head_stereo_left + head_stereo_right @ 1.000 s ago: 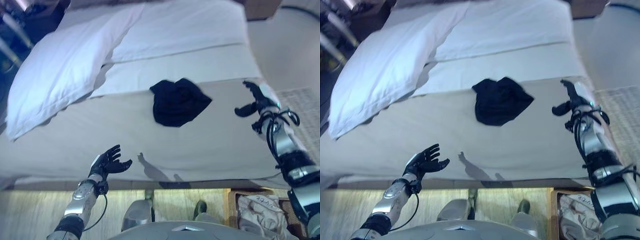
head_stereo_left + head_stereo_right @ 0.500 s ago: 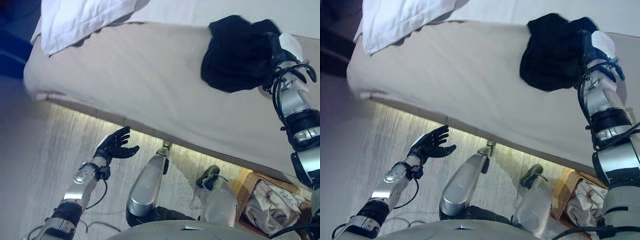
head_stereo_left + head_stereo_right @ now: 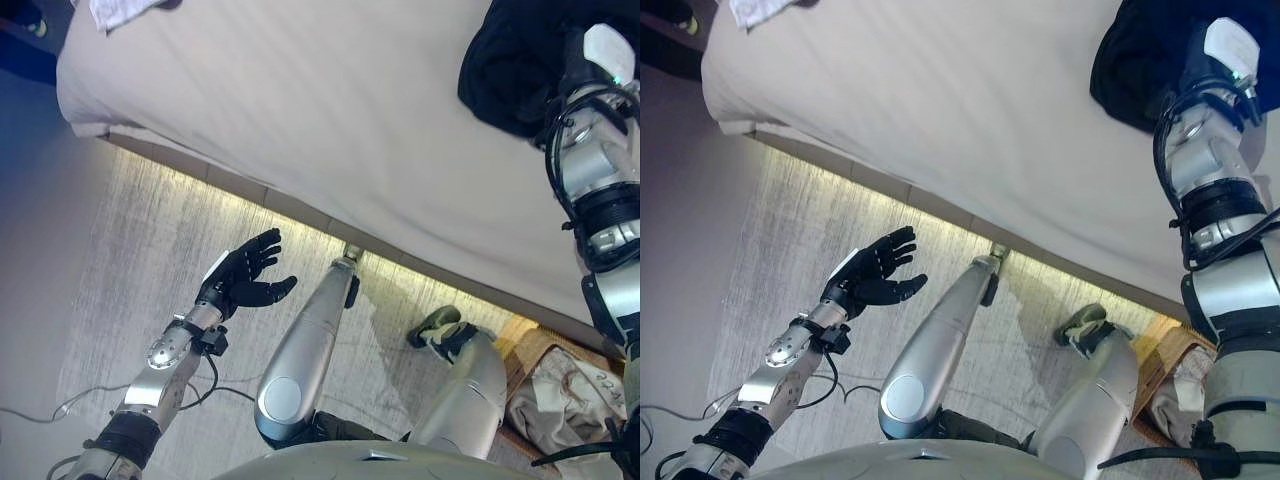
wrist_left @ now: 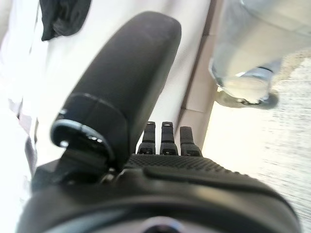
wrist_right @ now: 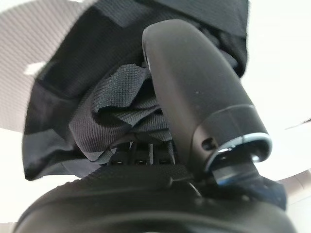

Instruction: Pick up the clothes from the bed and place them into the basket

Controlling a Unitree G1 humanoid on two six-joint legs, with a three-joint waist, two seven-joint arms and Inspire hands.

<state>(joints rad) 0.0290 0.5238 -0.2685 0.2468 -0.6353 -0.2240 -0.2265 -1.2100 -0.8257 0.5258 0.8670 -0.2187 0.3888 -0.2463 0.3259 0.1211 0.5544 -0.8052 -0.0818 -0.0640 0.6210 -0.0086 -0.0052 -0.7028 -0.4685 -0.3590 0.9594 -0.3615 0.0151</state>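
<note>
A black garment (image 3: 505,70) lies bunched on the beige bed (image 3: 300,100) at the far right. My right hand (image 3: 590,60) rests on it, and in the right wrist view its thumb (image 5: 194,87) lies over the gathered black cloth (image 5: 73,87), the hand still open. My left hand (image 3: 243,280) hovers open over the floor in front of the bed, fingers spread and holding nothing. The left wrist view shows the same garment (image 4: 63,19) far off on the bed.
A wicker basket (image 3: 520,345) with pale cloth (image 3: 570,390) in it stands on the floor at the lower right, below the bed's edge. A corner of a white pillow (image 3: 120,10) shows at the top left. Wood-grain floor (image 3: 130,230) runs along the bed.
The camera has tipped down and leftward, so the bed slid up in view. My right hand went from beside the garment onto it. The left hand stays open.
</note>
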